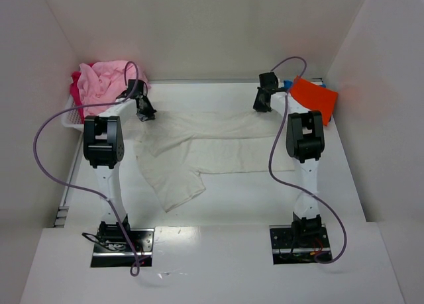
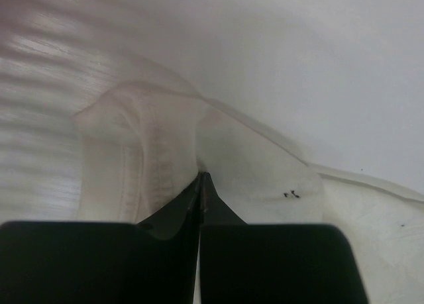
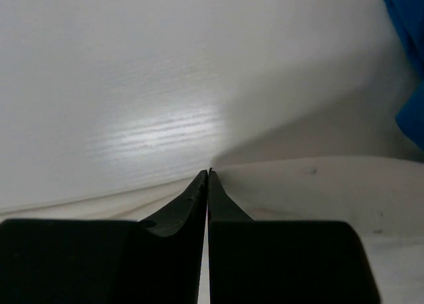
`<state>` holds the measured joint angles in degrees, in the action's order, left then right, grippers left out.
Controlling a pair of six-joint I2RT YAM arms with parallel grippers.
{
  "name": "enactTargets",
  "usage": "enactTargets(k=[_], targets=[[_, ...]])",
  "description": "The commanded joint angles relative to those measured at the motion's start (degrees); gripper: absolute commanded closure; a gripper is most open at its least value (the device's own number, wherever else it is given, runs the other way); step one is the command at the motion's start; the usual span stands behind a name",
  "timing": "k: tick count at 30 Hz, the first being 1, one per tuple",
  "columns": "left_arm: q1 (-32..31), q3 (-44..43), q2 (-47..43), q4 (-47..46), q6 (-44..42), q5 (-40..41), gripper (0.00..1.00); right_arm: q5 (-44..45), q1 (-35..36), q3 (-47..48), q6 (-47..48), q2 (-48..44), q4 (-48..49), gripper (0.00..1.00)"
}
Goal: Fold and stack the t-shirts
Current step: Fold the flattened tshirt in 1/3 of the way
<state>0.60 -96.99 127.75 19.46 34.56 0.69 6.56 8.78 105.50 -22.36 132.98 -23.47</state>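
A cream-white t-shirt lies spread across the table, partly folded, with one part trailing toward the near left. My left gripper is shut at the shirt's far left corner. In the left wrist view, bunched cloth gathers right at its closed tips. At the far right corner, my right gripper is also shut. The right wrist view shows the shirt's edge meeting its tips. A pink t-shirt and a red-magenta one are heaped at the back left.
The pink and red-magenta shirts sit in a white slotted basket against the left wall. An orange t-shirt lies over a blue one at the back right, and the blue cloth shows in the right wrist view. White walls enclose the table.
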Motion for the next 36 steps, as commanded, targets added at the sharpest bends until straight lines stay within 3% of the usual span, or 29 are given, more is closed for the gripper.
enactTargets(k=[1,7,9,11,12,13,16,19,26,30,33,36], targets=[[1.68,-2.23,1.01,0.57,-2.66,1.95,1.0,0.91,0.54,8.08,1.78,3.94,-2.28,0.95],[1.68,-3.29,0.67,0.57,-5.36,-2.08,0.92,0.39,0.54,11.22,3.02,4.48,-3.34,0.9],[1.68,-3.29,-1.56,-1.94,-6.6,-5.87,0.81,-0.05,0.54,9.7,2.49,1.78,-2.22,0.85],[1.68,-2.51,-4.57,-3.44,-9.11,-9.59,0.59,-0.14,0.54,7.3,2.49,-2.74,0.14,0.79],[1.68,-2.5,-4.62,-3.47,-9.15,-9.65,0.59,-0.14,0.54,6.22,2.49,-2.81,0.9,0.79],[1.13,-2.5,-6.19,-3.94,-10.41,-10.12,0.47,-0.14,0.54,4.24,2.49,-5.72,1.52,0.75],[-0.36,-2.5,-9.82,-4.0,-11.8,-10.88,0.3,-0.14,0.54,0.4,3.02,-11.87,2.76,0.67],[-1.74,0.03,-14.12,-5.4,-12.49,-10.88,0.19,-0.84,0.54,-6.41,3.02,-19.26,5.7,0.55],[-3.18,6.39,-22.58,-4.02,-13.02,-12.47,0.16,0.04,0.54,-22.53,2.34,-35.72,8.94,0.29],[-8.37,14.78,-32.56,-1.4,-13.02,-7.51,0.16,1.7,-1.98,-33.56,-1.4,-44.16,9.32,0.01],[-11.67,20.88,-38.07,3.16,-10.96,-3.15,0.16,-3.76,-7.16,-42.32,-5.6,-48.74,8.69,0.0],[-12.2,26.84,-43.94,6.83,-7.45,-3.15,0.16,-1.64,-8.07,-45.46,-6.81,-50.98,4.83,0.0]])
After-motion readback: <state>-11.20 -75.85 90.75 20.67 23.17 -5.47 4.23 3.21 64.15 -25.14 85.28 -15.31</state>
